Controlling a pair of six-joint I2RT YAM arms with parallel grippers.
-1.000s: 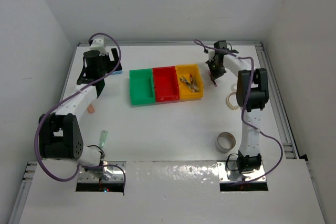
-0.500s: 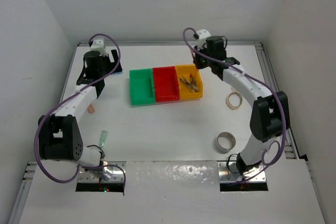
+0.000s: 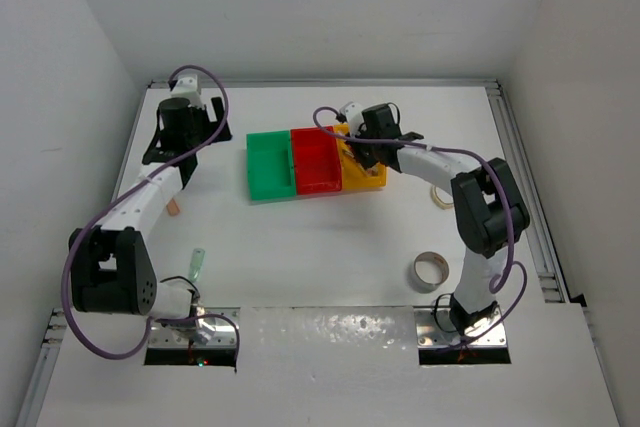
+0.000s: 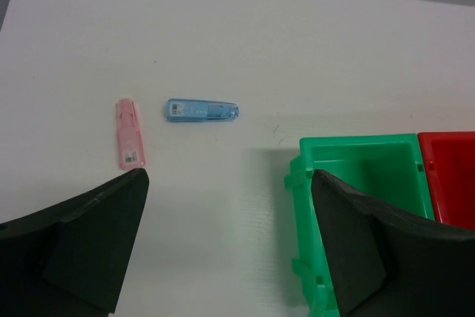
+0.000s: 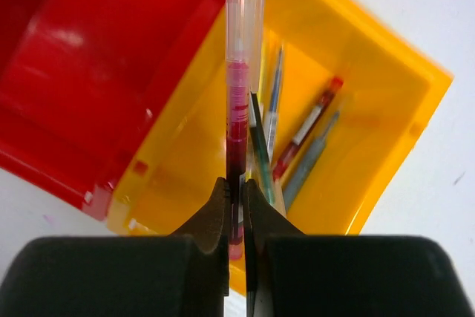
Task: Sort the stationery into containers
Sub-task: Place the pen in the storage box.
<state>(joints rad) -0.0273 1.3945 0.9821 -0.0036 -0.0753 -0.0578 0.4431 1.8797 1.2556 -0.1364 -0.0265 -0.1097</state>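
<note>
My right gripper [image 5: 237, 194] is shut on a red pen [image 5: 237, 94] with a clear cap, holding it above the yellow container [image 5: 401, 102]. Several pens [image 5: 300, 139] lie inside that container. From above, the right gripper [image 3: 353, 142] hovers over the yellow container [image 3: 372, 180], which is joined to the red [image 3: 315, 162] and green [image 3: 268, 167] ones. My left gripper [image 4: 230, 246] is open at the back left, above bare table beside the green container [image 4: 356, 161]. A pink piece [image 4: 130, 133] and a blue piece [image 4: 202, 110] lie beyond it.
A tape roll [image 3: 432, 269] stands at the front right, and another ring [image 3: 440, 193] lies partly behind the right arm. A pale green piece [image 3: 197, 265] and a small pinkish piece [image 3: 175, 209] lie beside the left arm. The red container [image 5: 82, 72] looks empty.
The right arm has swung left from the back right corner, carrying the pen over the yellow container. The left arm has hardly moved.
</note>
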